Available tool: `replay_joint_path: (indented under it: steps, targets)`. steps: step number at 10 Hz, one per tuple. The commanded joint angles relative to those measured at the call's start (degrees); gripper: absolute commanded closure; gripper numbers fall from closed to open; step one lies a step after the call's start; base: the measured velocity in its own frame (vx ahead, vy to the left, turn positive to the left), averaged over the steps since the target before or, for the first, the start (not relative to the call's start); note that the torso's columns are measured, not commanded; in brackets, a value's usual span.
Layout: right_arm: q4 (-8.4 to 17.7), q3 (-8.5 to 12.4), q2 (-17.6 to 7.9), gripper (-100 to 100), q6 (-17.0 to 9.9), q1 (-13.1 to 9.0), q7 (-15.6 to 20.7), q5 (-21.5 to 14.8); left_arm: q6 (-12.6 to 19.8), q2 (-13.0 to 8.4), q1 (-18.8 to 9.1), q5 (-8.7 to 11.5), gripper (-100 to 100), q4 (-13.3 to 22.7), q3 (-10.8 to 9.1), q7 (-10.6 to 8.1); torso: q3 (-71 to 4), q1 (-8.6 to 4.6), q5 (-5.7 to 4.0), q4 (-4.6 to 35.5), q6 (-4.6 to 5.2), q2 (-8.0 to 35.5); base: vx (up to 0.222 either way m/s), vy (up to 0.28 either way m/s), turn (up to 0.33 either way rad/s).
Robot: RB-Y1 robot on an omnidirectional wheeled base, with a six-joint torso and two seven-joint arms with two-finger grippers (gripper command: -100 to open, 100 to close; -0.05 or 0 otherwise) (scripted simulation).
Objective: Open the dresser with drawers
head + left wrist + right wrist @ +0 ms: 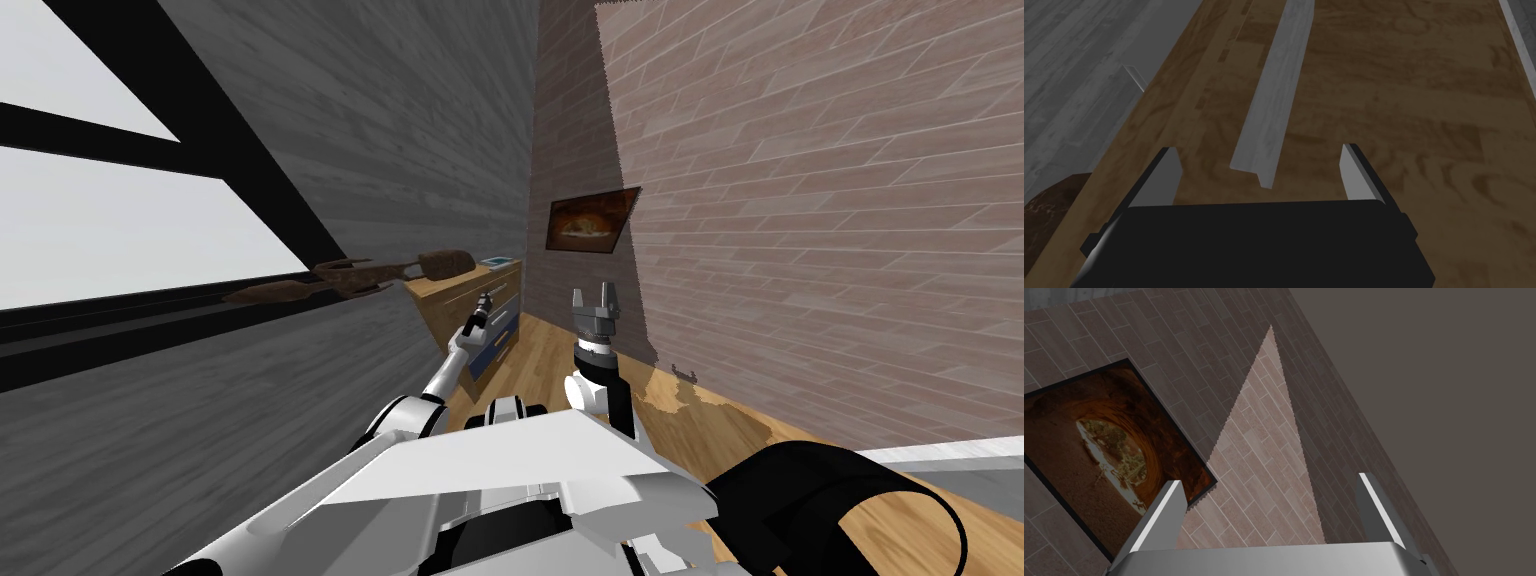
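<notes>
Alignment matters most here: the left gripper [1258, 149] is spread wide and holds nothing, and the near end of the grey bar handle [1272, 100] lies between its fingers, seemingly untouched. The dresser [462, 287] stands at the far end of the room against the grey wall on the left, and its drawer front is brown wood. I judge the hand should ease in until both fingers flank the bar, close squarely, then pull straight back. The right gripper [594, 292], raised further right, is likewise open and empty
</notes>
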State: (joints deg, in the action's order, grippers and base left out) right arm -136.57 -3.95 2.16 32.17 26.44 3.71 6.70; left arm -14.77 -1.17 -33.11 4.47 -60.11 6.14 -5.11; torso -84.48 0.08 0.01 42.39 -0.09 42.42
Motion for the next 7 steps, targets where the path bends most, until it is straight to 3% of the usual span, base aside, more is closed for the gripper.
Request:
replay_joint_path:
  steps: [1,2,4,5,6,7]
  targets:
    - [0.0,0.0,0.0,0,0.0,0.0,0.0,0.0,-0.3,-0.1,-2.8,0.1,-100,4.4,-0.2,-0.06,-0.1,-0.04,-0.01,-0.1,0.06,-0.1,0.0,0.0,0.0]
    - [0.0,0.0,0.0,0,0.0,0.0,0.0,0.0,-1.8,0.2,-5.1,0.8,-100,6.0,-0.76,-0.17,-0.1,-0.07,-0.01,-0.1,0.08,-0.2,-0.055,0.009,0.112]
    - [0.0,0.0,0.0,0,0.0,0.0,0.0,0.0,-1.8,0.2,-8.3,0.8,-100,9.8,-0.76,-0.17,0.0,0.03,0.01,0.0,-0.02,0.0,-0.053,0.004,0.043]
    - [0.0,0.0,0.0,0,0.0,0.0,0.0,0.0,-1.8,0.2,-8.6,0.8,-100,11.5,-0.76,-0.17,-0.1,-0.01,0.0,0.0,0.05,-0.1,-0.006,0.005,-0.009]
    - [0.0,0.0,0.0,0,0.0,0.0,0.0,0.0,-2.1,0.2,-8.5,0.8,-100,11.1,-0.82,-0.17,-0.1,-0.05,0.0,-0.1,0.08,-0.2,0.0,0.0,0.0]
    - [0.0,0.0,0.0,0,0.0,0.0,0.0,0.0,-0.3,-0.1,-5.7,0.1,100,8.5,-0.2,-0.06,-0.2,-0.09,-0.01,-0.1,0.08,-0.2,0.06,-0.002,-0.143]
